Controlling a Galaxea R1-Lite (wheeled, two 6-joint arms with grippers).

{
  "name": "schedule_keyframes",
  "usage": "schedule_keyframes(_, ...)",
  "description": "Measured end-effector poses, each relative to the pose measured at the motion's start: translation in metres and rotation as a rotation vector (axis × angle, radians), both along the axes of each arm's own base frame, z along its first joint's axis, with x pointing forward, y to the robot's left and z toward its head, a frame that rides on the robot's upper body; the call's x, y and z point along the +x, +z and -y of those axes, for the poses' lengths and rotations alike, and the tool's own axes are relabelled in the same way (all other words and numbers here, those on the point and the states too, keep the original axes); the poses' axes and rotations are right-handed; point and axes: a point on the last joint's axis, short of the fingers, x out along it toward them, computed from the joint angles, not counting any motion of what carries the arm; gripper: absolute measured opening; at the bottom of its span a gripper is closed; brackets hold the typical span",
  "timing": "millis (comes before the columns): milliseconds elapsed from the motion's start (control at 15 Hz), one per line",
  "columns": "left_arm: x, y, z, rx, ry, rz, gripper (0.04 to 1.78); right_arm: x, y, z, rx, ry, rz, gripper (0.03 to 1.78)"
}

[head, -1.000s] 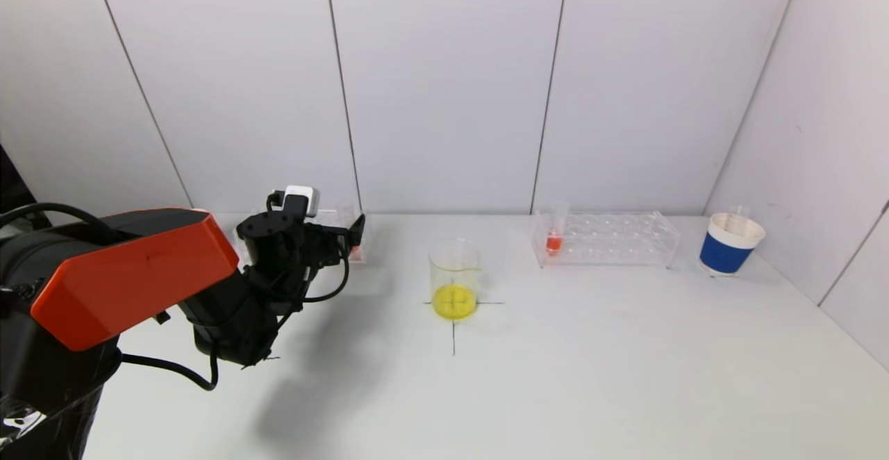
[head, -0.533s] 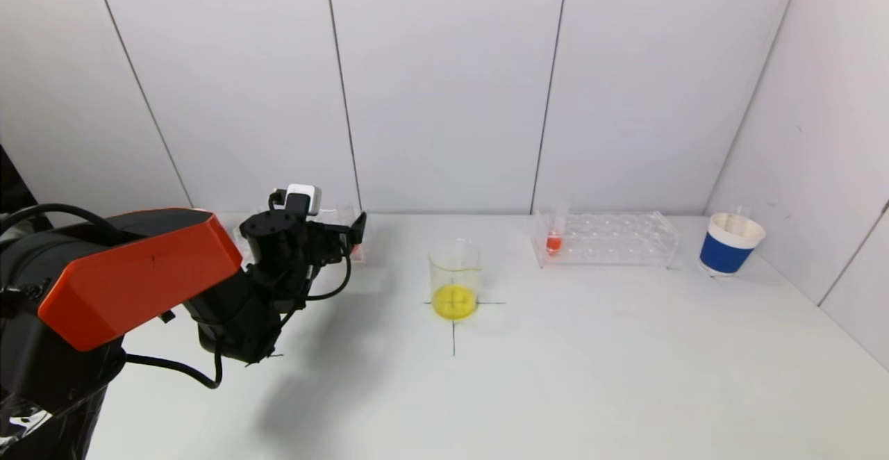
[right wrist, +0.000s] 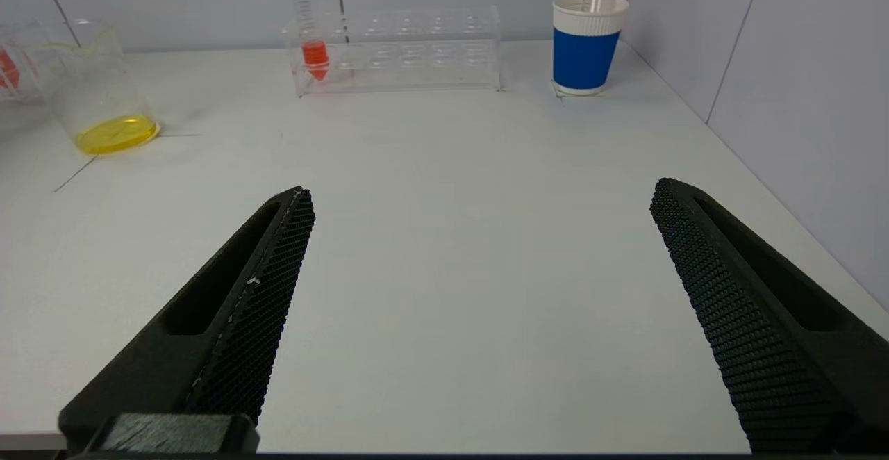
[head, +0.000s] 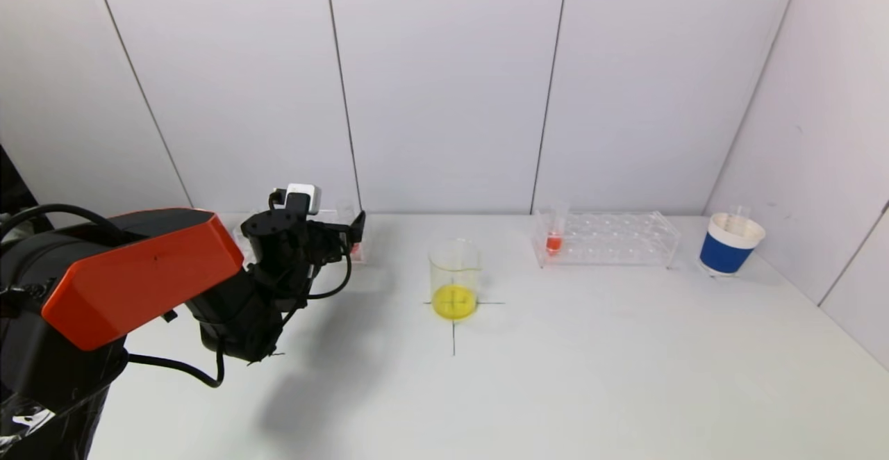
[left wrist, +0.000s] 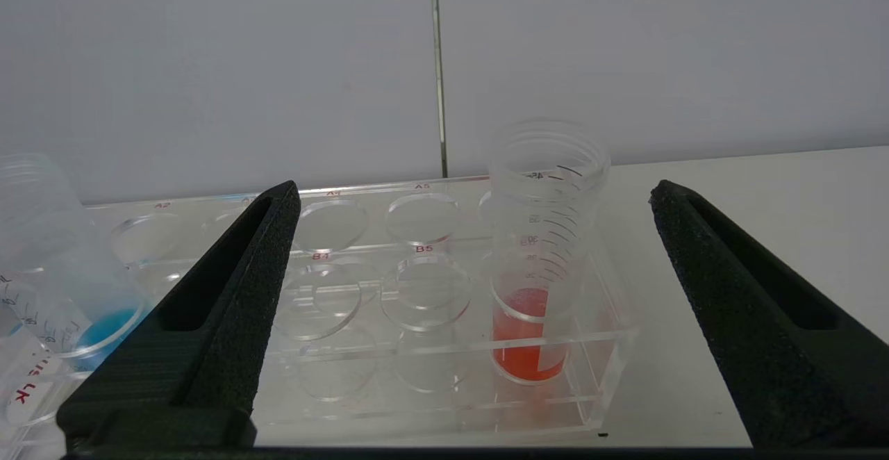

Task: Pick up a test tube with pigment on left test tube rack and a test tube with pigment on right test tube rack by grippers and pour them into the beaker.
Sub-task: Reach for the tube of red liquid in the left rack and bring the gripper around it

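Note:
My left gripper (head: 345,233) hangs open just in front of the clear left rack (left wrist: 347,370). A test tube with red-orange pigment (left wrist: 535,335) stands in the rack's end hole, ahead of the gap between the open fingers and untouched by them. A second tube with blue pigment (left wrist: 62,293) stands at the rack's other side. The glass beaker (head: 455,279), holding yellow liquid, sits on a cross mark mid-table. The right rack (head: 611,237) holds one tube with orange pigment (head: 553,239) at its left end. My right gripper (right wrist: 483,191) is open over bare table, far from that rack.
A blue-and-white paper cup (head: 729,244) with a thin rod in it stands right of the right rack, near the side wall. White wall panels close off the back of the table. The left arm's orange link (head: 132,272) fills the near left.
The left gripper has crept slightly forward toward the left rack. Nothing else has moved.

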Motion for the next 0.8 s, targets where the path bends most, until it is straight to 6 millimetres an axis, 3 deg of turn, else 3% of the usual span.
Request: schedule_keyframes(800, -0.001, -0.0006, 0.0064, 0.003, -0.016, 0.0, 1.76, 0.0, -0.0001, 0.0, 0.0, 0.0, -0.001, 1.76)
